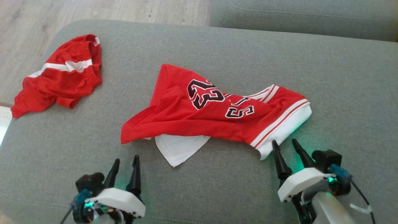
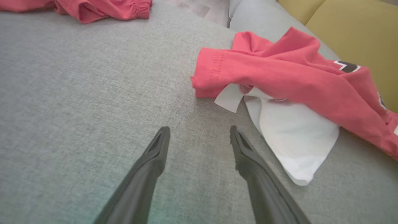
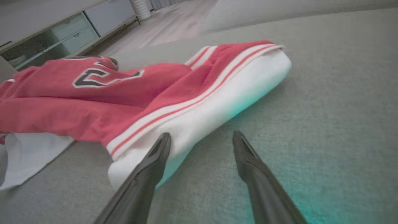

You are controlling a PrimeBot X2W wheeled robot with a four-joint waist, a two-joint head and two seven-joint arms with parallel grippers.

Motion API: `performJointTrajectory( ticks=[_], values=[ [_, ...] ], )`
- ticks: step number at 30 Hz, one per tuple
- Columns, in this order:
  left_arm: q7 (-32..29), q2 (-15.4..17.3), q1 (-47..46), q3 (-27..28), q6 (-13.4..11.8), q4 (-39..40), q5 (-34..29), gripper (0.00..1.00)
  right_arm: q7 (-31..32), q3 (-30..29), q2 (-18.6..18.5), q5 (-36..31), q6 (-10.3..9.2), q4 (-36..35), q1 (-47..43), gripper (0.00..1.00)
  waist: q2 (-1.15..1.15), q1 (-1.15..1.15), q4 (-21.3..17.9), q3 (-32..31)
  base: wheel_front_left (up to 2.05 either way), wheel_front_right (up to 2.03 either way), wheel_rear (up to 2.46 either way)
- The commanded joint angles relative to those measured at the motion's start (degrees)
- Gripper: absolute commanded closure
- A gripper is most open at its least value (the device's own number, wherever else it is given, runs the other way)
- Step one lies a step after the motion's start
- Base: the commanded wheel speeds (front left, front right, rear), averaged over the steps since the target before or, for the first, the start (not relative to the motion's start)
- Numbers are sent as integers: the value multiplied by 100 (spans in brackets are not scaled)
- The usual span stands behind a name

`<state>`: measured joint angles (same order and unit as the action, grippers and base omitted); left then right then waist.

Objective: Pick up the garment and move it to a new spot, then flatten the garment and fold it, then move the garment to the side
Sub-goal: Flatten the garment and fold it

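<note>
1. The red mesh basketball jersey (image 1: 199,121) with black, white-edged numerals lies crumpled and unfolded near the middle of the grey woven sofa cushion (image 1: 217,46), stretched from left to right.
2. A white inner layer (image 1: 178,147) sticks out from under the jersey's near edge as a pointed flap lying flat on the cushion.
3. At the jersey's right end a broad white band with thin red stripes (image 1: 292,124) is rolled over on itself and faces the near right.
4. The right end effector (image 1: 284,142) sits at the near right, released, its two dark fingers spread. In the right wrist view (image 3: 201,134) its left finger overlaps the white band's near corner and its right finger is over bare cushion. Whether that left finger touches the cloth cannot be told.
5. The left end effector (image 1: 126,159) sits at the near left, released and grasping nothing. In the left wrist view (image 2: 199,129) its fingers stand apart over bare cushion, near the white flap but clear of it.
6. A second garment, red shorts with a white stripe (image 1: 62,81), lies bunched at the far left of the cushion, well apart from the jersey.
7. Beyond the cushion's far left corner is a pale wood floor (image 1: 25,18), and a second grey cushion (image 1: 295,12) runs along the far right.
8. The left wrist view shows a mustard-yellow cushion (image 2: 357,37) behind the jersey.
</note>
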<state>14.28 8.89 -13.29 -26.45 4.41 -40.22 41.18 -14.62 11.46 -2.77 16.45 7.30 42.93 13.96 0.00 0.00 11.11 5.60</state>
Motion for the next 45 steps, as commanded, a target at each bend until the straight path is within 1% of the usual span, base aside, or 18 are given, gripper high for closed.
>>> performJointTrajectory(
  ticks=[1,2,3,4,9,13,17,21,24,25,26,27,29,31,39,43,45],
  values=[
    [71,-1,-83,275,52,192,-122,0,-38,89,-10,79,19,-55,288,0,0,0,8,16,0,0,0],
    [71,-53,-60,335,78,240,-208,0,-38,106,-10,134,19,-13,329,0,0,0,15,32,0,0,0],
    [71,-103,-40,403,102,285,-285,0,-38,135,-10,196,19,20,371,55,0,0,19,48,0,0,0],
    [71,-148,-21,469,125,320,-356,0,-38,161,-10,245,19,33,417,100,0,0,24,64,0,0,0],
    [71,-331,26,710,220,361,-642,0,-38,196,-10,355,19,21,698,100,0,0,72,122,0,0,0],
    [72,-449,49,835,270,411,-785,0,-38,51,-10,327,19,-409,964,100,0,0,180,172,0,0,0],
    [72,-534,84,813,297,417,-855,0,-38,160,-10,150,19,-756,1335,100,0,0,411,214,0,0,0],
    [72,-584,54,531,304,434,-792,0,-38,380,-10,-137,19,-577,1855,100,0,0,795,304,0,0,0],
    [72,-596,28,204,306,461,-672,0,-38,504,-10,-377,19,-101,2234,100,0,0,1103,400,0,0,0],
    [72,-597,28,85,306,479,-606,0,-38,530,-10,-429,19,91,2332,64,0,0,1183,438,0,0,0],
    [72,-597,28,85,306,479,-606,0,-38,530,-10,-429,19,91,2332,64,0,0,1183,438,0,0,0],
    [72,-598,33,-6,306,495,-524,0,-38,567,-10,-490,19,296,2410,0,0,0,1245,468,0,0,0],
    [72,-599,31,-130,306,533,-408,0,-38,552,-10,-489,19,491,2516,0,0,0,1330,533,0,0,0],
    [72,-600,29,-156,306,566,-352,0,-38,496,-10,-429,19,472,2503,0,0,0,1330,585,0,0,0],
    [72,-601,-10,78,307,694,-364,0,-38,-144,-10,-391,19,105,2044,0,0,0,963,666,0,0,0],
    [72,-601,-87,147,307,760,-361,0,-38,-191,-10,-353,19,89,1979,0,0,0,864,694,0,0,0],
    [72,-601,-114,197,307,794,-339,0,-38,-173,-10,-232,19,109,1982,0,0,0,854,708,0,0,0]
  ],
)
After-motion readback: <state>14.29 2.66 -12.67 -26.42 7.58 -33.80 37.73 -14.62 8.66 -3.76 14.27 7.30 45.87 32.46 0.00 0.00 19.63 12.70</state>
